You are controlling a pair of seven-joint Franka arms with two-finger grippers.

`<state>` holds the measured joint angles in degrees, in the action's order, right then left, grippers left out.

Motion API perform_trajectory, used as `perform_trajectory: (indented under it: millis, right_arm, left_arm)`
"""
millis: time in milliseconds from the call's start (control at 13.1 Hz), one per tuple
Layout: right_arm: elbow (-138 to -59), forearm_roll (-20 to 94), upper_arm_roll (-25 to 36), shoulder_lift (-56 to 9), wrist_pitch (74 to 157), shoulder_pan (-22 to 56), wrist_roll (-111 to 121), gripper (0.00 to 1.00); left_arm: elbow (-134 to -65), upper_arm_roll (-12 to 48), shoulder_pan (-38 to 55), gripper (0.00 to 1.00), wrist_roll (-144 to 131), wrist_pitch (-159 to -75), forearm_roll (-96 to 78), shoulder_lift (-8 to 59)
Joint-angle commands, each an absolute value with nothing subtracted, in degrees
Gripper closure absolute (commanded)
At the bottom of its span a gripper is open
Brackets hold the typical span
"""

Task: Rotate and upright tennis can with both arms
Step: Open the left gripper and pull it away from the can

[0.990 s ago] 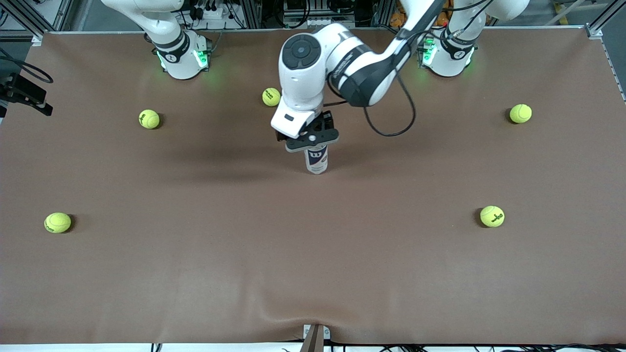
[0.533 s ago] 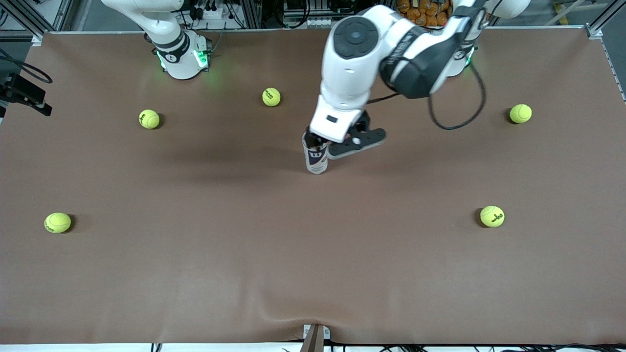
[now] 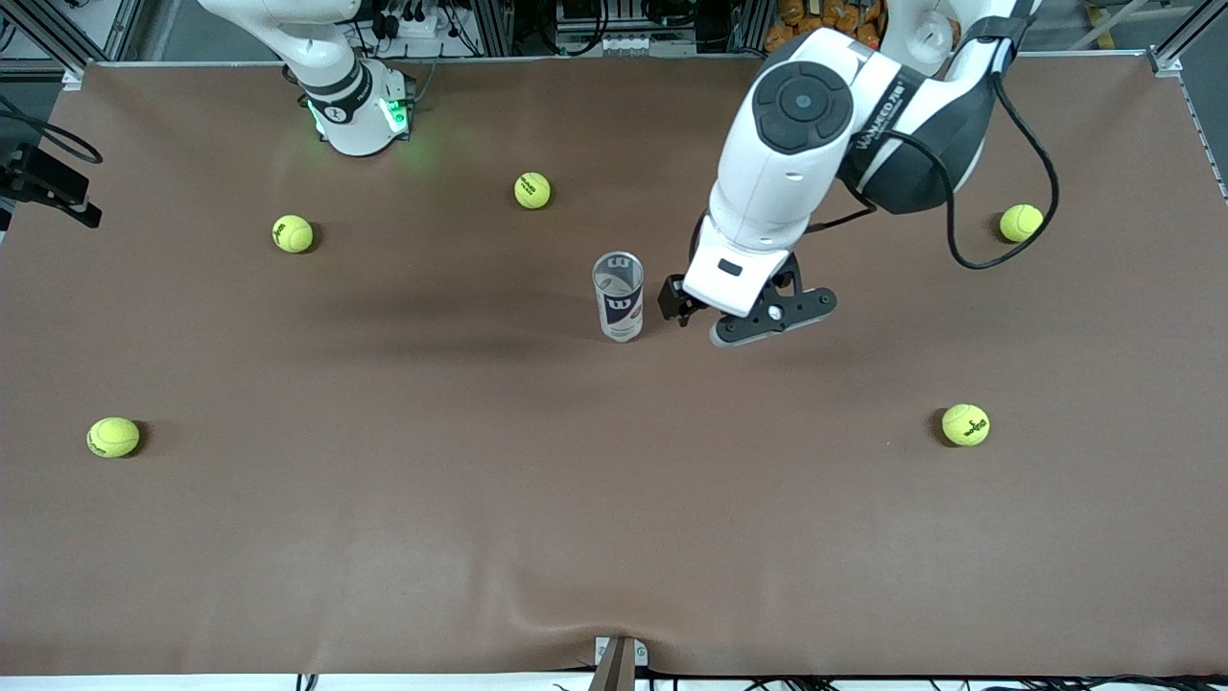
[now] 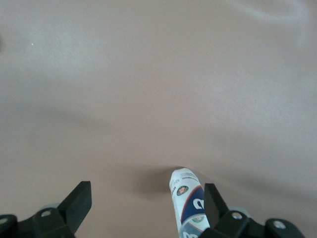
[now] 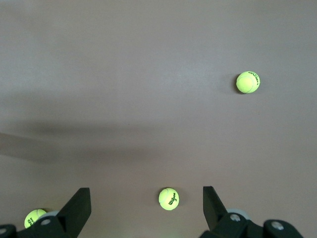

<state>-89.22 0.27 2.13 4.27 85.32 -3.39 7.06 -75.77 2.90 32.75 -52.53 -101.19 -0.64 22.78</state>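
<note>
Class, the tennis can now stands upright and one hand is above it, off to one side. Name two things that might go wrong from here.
1. The left hand, open, hangs well above the tennis can and off to its side; a sideways swing lower down might topple the tall, slim tube.
2. The brown cloth shows ripples, so the can's footing may be unsteady.

The right hand waits, open, above tennis balls.

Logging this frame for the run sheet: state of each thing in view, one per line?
tennis can: upright on the table, open end up, free of both claws.
left claw: open, empty, in the air well above the can and off to its side, toward the left arm's end.
right claw: open, empty, high over the table; that arm waits.
tennis balls: five, loose, scattered on the table, none in the can.
table: brown cover, slightly wrinkled at the edge nearest the front camera.
</note>
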Motion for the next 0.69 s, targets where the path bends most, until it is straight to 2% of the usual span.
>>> perform_trajectory:
  millis: [0, 229, 610]
  right_arm:
    - [-88.51, 0.17, 1.85, 4.04, 85.17, -3.87, 6.68, 0.00]
    - [-88.51, 0.09, 1.85, 4.04, 85.17, -3.87, 6.68, 0.00]
    - [-88.51, 0.18, 1.85, 4.04, 85.17, -3.87, 6.68, 0.00]
  left_arm:
    - [-76.46, 6.48, 26.92, 0.00, -49.84, -100.46, -1.58, 21.71]
    - [-76.81, 15.36, 14.63, 0.00, -42.83, -100.11, -1.58, 20.83]
    - [-77.17, 16.52, 3.97, 0.00, -31.57, -92.64, -1.32, 18.11]
